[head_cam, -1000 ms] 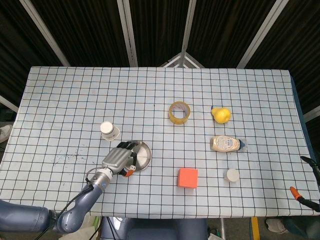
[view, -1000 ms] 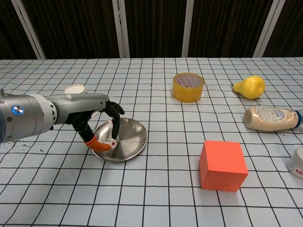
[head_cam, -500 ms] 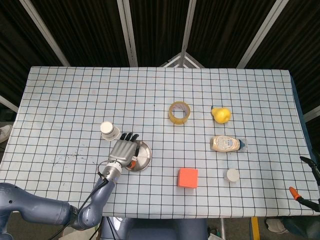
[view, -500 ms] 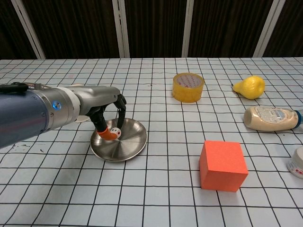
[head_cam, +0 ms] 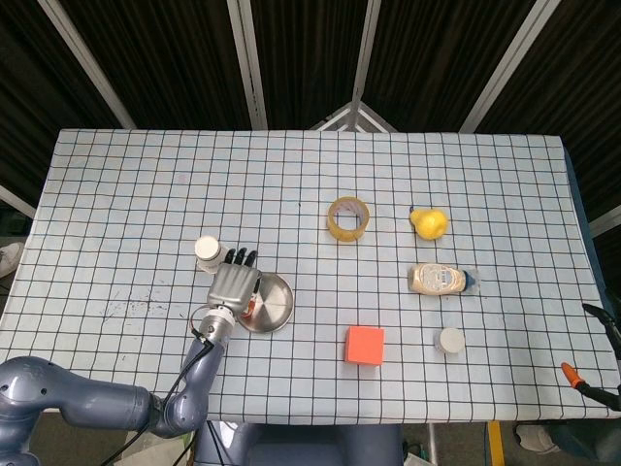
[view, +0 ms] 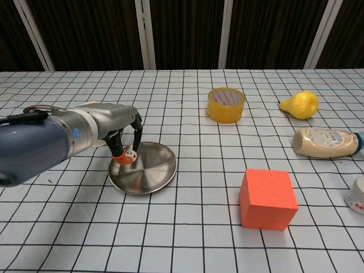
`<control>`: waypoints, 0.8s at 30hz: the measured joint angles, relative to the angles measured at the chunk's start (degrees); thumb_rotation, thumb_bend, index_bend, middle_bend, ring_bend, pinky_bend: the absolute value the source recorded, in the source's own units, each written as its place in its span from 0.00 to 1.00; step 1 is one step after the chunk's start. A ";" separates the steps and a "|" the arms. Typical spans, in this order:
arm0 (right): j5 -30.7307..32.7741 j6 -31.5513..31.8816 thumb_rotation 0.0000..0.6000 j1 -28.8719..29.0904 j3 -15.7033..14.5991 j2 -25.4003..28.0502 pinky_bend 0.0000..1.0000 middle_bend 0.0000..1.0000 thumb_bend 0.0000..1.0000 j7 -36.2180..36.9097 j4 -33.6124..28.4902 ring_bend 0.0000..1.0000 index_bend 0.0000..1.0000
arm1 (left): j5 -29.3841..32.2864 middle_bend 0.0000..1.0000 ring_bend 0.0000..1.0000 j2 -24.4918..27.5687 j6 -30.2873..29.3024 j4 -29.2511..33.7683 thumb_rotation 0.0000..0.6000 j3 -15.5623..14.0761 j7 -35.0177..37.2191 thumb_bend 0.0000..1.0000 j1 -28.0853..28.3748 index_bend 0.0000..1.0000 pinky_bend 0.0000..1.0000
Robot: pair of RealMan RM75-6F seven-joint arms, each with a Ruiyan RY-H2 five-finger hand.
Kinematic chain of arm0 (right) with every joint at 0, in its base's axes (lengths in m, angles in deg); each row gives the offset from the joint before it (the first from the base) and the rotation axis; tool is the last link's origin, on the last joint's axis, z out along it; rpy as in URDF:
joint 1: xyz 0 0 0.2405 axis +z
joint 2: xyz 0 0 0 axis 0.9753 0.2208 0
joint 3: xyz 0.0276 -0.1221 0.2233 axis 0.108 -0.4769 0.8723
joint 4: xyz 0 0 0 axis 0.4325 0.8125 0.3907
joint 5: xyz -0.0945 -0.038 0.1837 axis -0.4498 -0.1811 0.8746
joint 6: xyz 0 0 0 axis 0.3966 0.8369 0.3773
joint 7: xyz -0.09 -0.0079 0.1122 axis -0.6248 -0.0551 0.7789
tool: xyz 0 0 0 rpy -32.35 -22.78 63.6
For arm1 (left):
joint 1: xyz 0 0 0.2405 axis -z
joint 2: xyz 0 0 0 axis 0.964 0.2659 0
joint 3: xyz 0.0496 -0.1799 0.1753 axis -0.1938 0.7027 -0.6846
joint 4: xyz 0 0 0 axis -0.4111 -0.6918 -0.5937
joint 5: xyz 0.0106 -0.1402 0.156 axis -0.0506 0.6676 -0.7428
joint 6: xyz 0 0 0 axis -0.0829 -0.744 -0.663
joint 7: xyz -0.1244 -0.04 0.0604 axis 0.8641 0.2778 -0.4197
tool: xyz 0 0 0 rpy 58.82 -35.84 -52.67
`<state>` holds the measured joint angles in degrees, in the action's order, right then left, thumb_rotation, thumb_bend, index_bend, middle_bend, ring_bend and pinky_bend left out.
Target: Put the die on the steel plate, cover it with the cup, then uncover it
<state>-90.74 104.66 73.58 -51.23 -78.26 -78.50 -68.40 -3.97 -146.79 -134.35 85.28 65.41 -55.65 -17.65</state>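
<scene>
**Die held over the steel plate's left rim**

My left hand (view: 116,128) was clamped on the die (view: 130,154), pinching it between an orange-tipped thumb and a dark fingertip, with the rest of the fingers (head_cam: 240,257) reaching forward over the table. The die was white with a red pip facing the chest camera, and it sat just above the left edge of the steel plate (view: 153,176); I could not tell from either view whether it was touching the metal yet. From the head view the hand (head_cam: 233,284) covered the left part of the plate (head_cam: 274,309), and the die itself was hidden there.

Just beyond my fingertips, near the plate's far left side, lay the white paper cup (head_cam: 208,251), its closed base turned toward the head camera; in the chest view my arm hid nearly all of it.

Further right and well apart from the plate were a roll of yellow tape (view: 226,104), an orange cube (view: 267,198), a yellow pear (view: 300,104), a squeeze bottle (view: 325,142) lying on its side, and a small white jar (head_cam: 450,340). Everything rested on the checked tablecloth (head_cam: 136,184).

My right hand showed at the right edge of the head view.
</scene>
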 measured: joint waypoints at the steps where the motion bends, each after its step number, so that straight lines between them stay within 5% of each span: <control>1: -0.01 0.01 1.00 0.01 0.01 -0.02 0.00 0.05 0.23 0.12 0.01 0.09 0.21 | 0.03 0.03 0.00 -0.02 0.44 -0.03 1.00 0.01 0.15 0.26 -0.07 0.36 0.00; 13: -0.23 -0.23 1.00 0.07 -0.15 -0.18 0.00 0.05 0.23 -0.07 -0.01 0.09 0.21 | -1.37 0.02 0.00 2.54 2.24 3.45 1.00 0.73 1.96 0.21 -0.80 0.22 0.00; 24: -0.29 0.00 1.00 -0.09 -0.21 -0.05 0.00 0.05 0.23 -0.13 -0.24 0.09 0.21 | -8.21 0.18 0.00 9.96 -3.16 12.19 1.00 3.48 5.28 0.21 -2.98 0.30 0.00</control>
<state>-91.04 104.67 73.49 -51.44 -78.31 -78.63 -68.64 -12.18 -136.83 -137.52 97.46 68.89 -50.37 -20.63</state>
